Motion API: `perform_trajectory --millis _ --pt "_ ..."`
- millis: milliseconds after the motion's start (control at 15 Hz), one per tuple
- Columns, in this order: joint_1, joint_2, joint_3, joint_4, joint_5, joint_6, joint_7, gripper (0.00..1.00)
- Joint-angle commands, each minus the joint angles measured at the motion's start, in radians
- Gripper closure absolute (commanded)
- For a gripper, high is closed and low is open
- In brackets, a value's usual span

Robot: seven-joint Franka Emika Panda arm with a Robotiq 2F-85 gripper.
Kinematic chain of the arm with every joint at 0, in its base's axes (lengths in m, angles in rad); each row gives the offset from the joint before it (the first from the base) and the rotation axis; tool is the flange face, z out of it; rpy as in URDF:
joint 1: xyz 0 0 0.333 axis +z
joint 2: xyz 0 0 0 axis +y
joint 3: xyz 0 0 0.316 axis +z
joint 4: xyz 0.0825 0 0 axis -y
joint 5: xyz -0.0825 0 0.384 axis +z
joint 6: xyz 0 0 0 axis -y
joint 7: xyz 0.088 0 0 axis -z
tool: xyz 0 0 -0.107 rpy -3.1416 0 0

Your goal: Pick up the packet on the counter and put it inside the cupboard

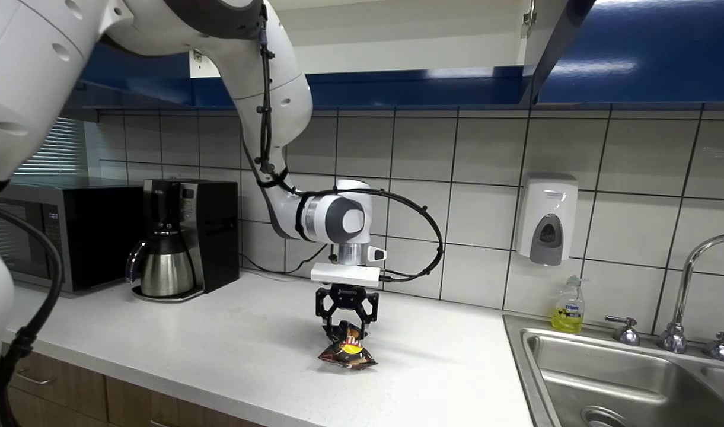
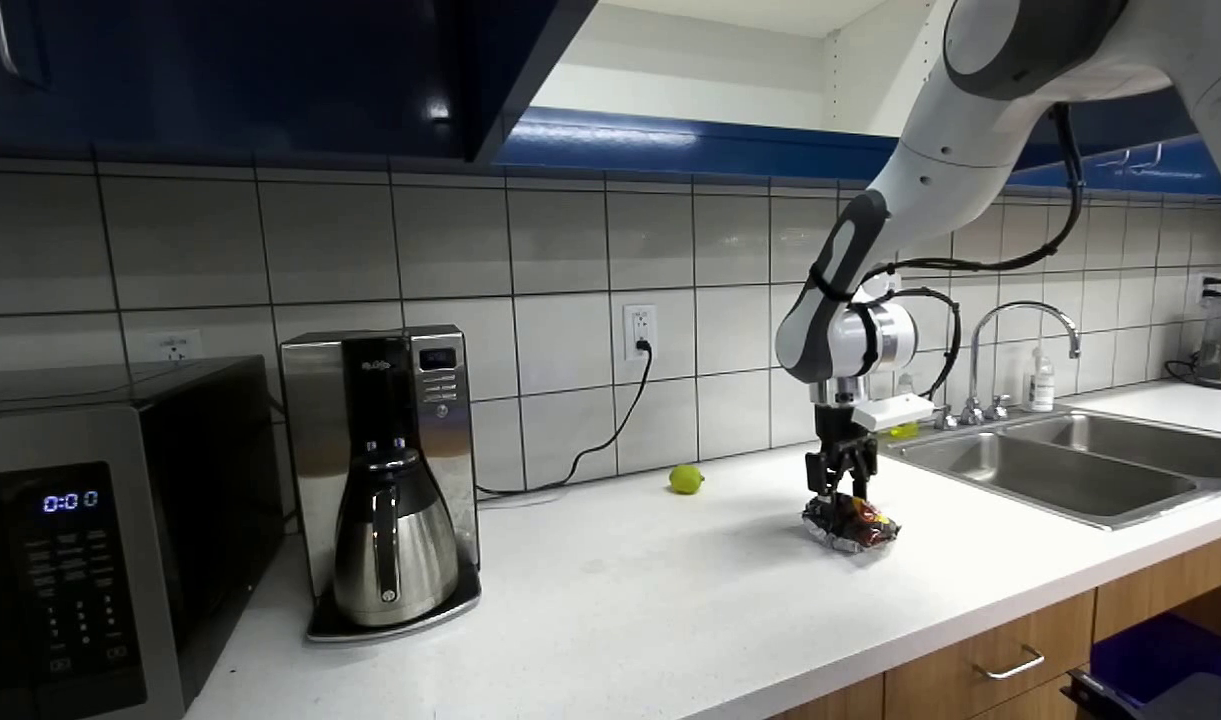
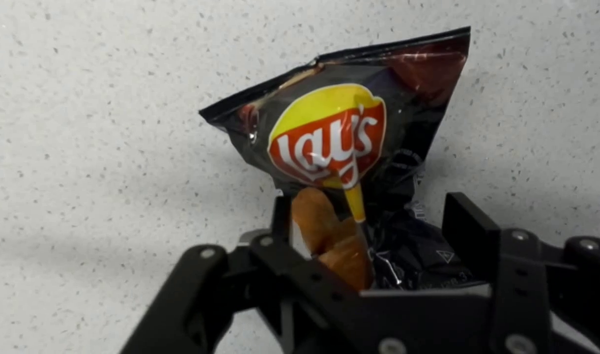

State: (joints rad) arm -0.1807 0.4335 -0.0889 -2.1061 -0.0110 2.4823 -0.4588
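The packet is a dark Lay's chip bag (image 3: 339, 132) lying on the white counter (image 1: 219, 350). It shows in both exterior views (image 1: 350, 353) (image 2: 850, 528). My gripper (image 1: 345, 335) points straight down over it, also seen in an exterior view (image 2: 844, 498). In the wrist view my gripper (image 3: 366, 209) is open, with its fingers apart on either side of the crumpled lower part of the packet. Bare counter shows between the packet and part of the right finger. The packet's bottom end is hidden by the gripper. The cupboard (image 1: 409, 87) above the counter stands open, also visible here (image 2: 670, 140).
An open blue cupboard door (image 1: 634, 53) stands at the cupboard's right. A coffee maker (image 2: 380, 400) and a microwave (image 2: 70, 520) stand at one end of the counter. A lime (image 2: 685, 479) lies near the wall. A sink (image 1: 611, 367), faucet (image 1: 685, 284) and soap bottle (image 1: 569, 308) are opposite.
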Motion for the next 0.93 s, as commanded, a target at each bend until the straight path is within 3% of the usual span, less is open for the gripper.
perform_trajectory --millis 0,333,467,867 --pt "-0.039 0.009 0.033 0.02 0.001 -0.019 -0.041 0.5" --pt "-0.042 0.021 0.033 0.017 -0.003 -0.017 -0.047 0.89" --pt "-0.042 0.024 0.033 0.016 -0.005 -0.017 -0.049 1.0" --pt "-0.036 0.016 0.028 0.016 -0.012 -0.016 -0.041 1.0"
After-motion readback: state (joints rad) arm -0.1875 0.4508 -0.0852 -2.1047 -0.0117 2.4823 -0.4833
